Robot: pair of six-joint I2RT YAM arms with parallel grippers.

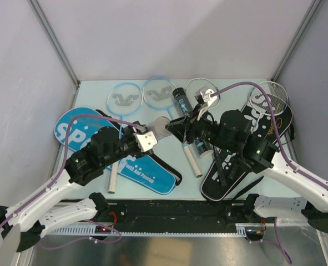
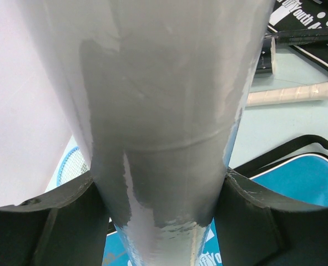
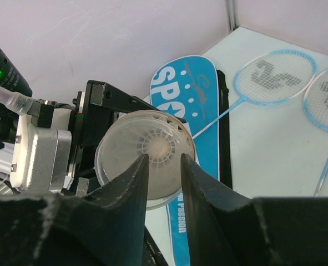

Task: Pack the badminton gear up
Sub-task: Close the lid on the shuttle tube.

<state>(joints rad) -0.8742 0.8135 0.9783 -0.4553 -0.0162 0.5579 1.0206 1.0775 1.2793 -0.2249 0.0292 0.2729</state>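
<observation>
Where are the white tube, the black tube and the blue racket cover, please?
white tube (image 2: pixel 164 111): left wrist view, middle of its wall.
black tube (image 1: pixel 180 100): top external view, middle of its body.
blue racket cover (image 3: pixel 183 91): right wrist view, its printed wide end.

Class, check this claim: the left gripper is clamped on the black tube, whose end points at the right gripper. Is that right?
Wrong in one respect: the left gripper is clamped on the white tube, not a black one, as the left wrist view shows. Its end does point at the right gripper.
</observation>
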